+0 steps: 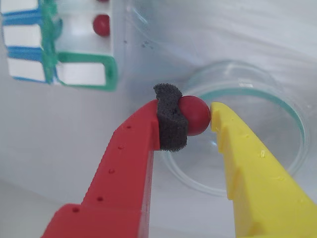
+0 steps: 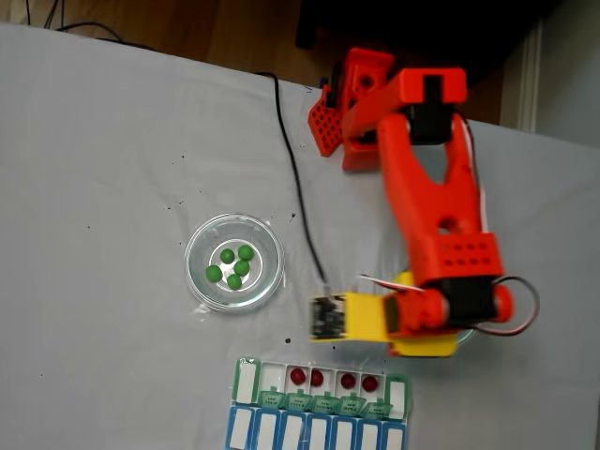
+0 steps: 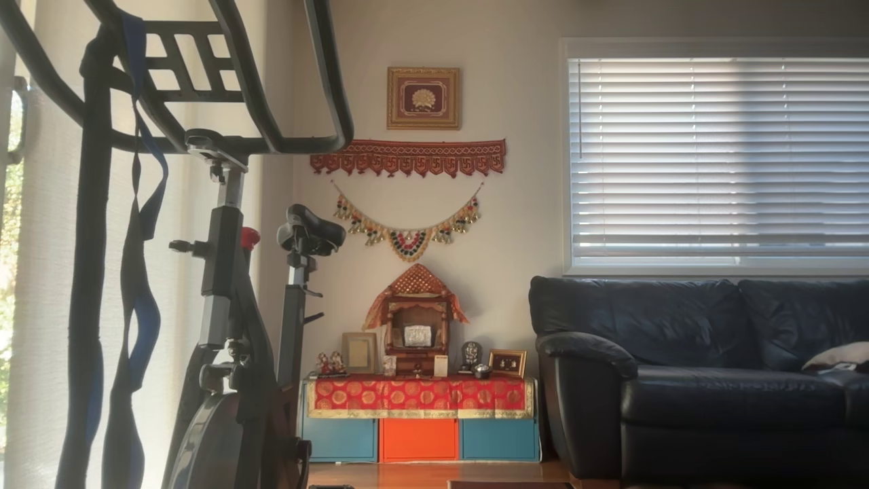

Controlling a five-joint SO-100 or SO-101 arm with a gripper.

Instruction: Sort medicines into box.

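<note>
My gripper (image 1: 197, 116) is shut on a dark red ball (image 1: 194, 117), pinched between the foam pad of the red finger (image 1: 171, 121) and the yellow finger (image 1: 220, 121). It hangs over a clear glass dish (image 1: 292, 148). The box (image 1: 84, 74) lies at the upper left of the wrist view with one red ball (image 1: 101, 25) in an open compartment. In the fixed view the box (image 2: 246, 382) sits at the bottom edge with several red balls (image 2: 317, 377) in its green-lidded row. Several green balls (image 2: 234, 267) lie in a second glass dish (image 2: 199, 246). The orange arm (image 2: 441, 234) reaches down toward the box.
A black cable (image 2: 295, 178) runs across the white cloth from the table's far edge between the green-ball dish and the arm. The other view looks into a room with an exercise bike (image 3: 224, 305) and a dark sofa (image 3: 699, 373).
</note>
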